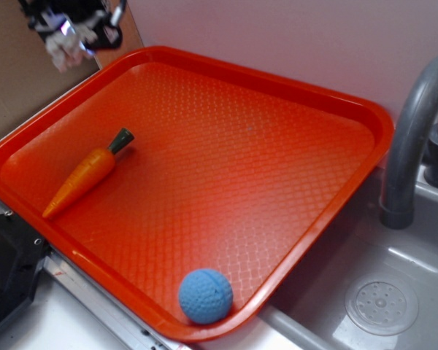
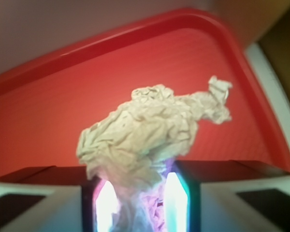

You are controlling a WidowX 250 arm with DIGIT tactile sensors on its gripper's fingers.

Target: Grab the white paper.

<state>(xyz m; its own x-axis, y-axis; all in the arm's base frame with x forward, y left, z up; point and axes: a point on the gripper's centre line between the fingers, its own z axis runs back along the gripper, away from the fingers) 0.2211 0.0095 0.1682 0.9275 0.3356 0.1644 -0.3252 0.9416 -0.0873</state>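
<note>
We see a crumpled white wad of paper, creased all over, and a glossy orange-red plastic tray embossed with a diamond grid. A plastic orange carrot has a dark green top; the knitted-looking ball is light blue; the sink is grey.

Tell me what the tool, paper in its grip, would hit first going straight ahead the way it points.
Probably the orange tray: the wrist view shows only its bare floor beyond the white paper held in the tool. Depth is unclear; the carrot and ball lie elsewhere.
</note>
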